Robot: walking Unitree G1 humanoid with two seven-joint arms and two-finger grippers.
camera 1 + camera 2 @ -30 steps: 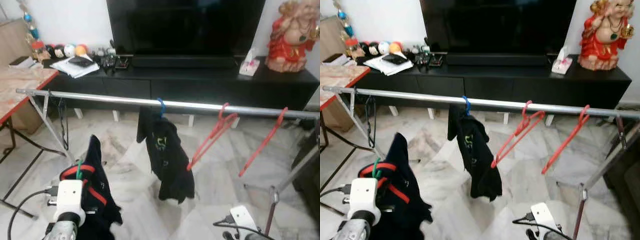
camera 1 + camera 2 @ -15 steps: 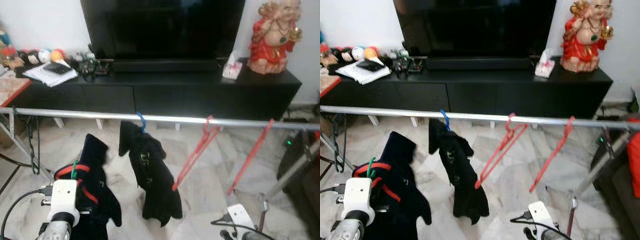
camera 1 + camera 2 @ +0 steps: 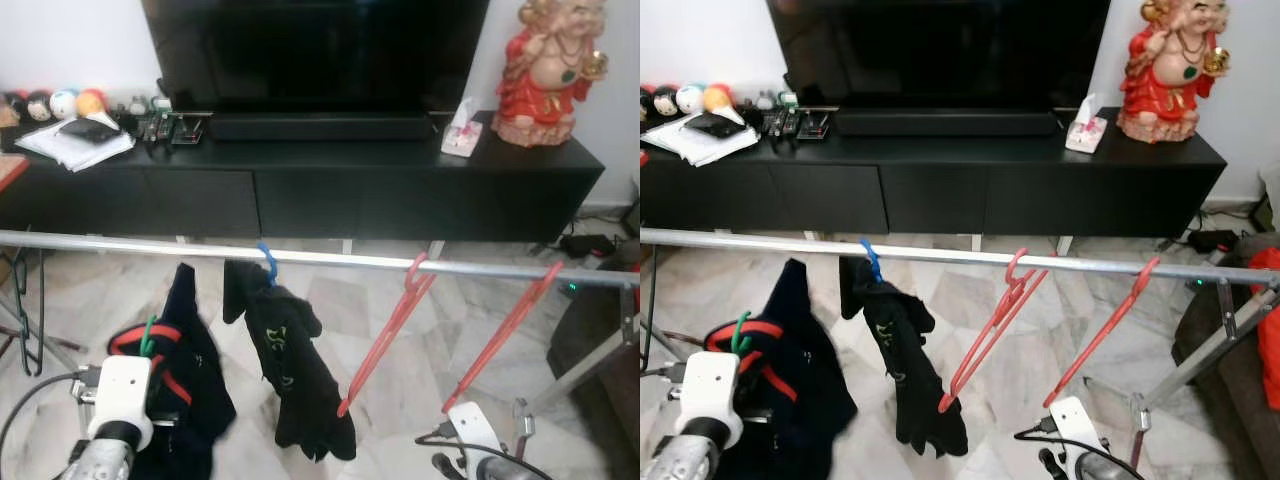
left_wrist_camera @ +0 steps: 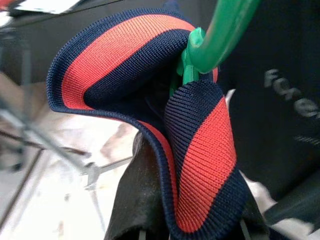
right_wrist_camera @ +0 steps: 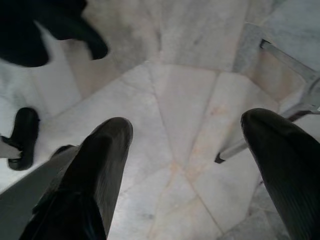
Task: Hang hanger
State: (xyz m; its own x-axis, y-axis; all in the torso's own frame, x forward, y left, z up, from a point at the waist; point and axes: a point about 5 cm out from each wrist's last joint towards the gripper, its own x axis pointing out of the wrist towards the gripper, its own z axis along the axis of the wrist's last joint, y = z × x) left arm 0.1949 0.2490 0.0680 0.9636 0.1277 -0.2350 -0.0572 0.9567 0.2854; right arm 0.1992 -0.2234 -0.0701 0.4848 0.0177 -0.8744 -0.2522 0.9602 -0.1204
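The green hanger [image 3: 149,335] sits low on the robot's left, below the silver clothes rail [image 3: 130,244] and short of it, carrying a navy garment with a red-striped collar [image 3: 185,365]. In the left wrist view the green hook [image 4: 220,37] rises out of the folded collar [image 4: 150,95], right up close. The left gripper [image 3: 150,425] is underneath that garment, fingers buried in the cloth, so I cannot tell whether they are clamped or slack. The right gripper [image 5: 187,165] hangs low on the right with its 2 black fingers [image 5: 102,160] spread apart over the marble floor [image 5: 170,90], gripping nothing.

On the rail, a blue hanger [image 3: 267,264] holds a dark garment [image 3: 295,375] near the middle. Right of it are 2 bare red hangers, 1 [image 3: 385,335] beside the dark garment and another [image 3: 500,335] further right, both tilted.

Behind the rail, a black TV cabinet [image 3: 400,185] with a large television [image 3: 315,50], a red figurine [image 3: 545,60] at its right end, a tissue box [image 3: 460,135] near it, and coloured balls [image 3: 75,102] and papers [image 3: 75,140] at the left
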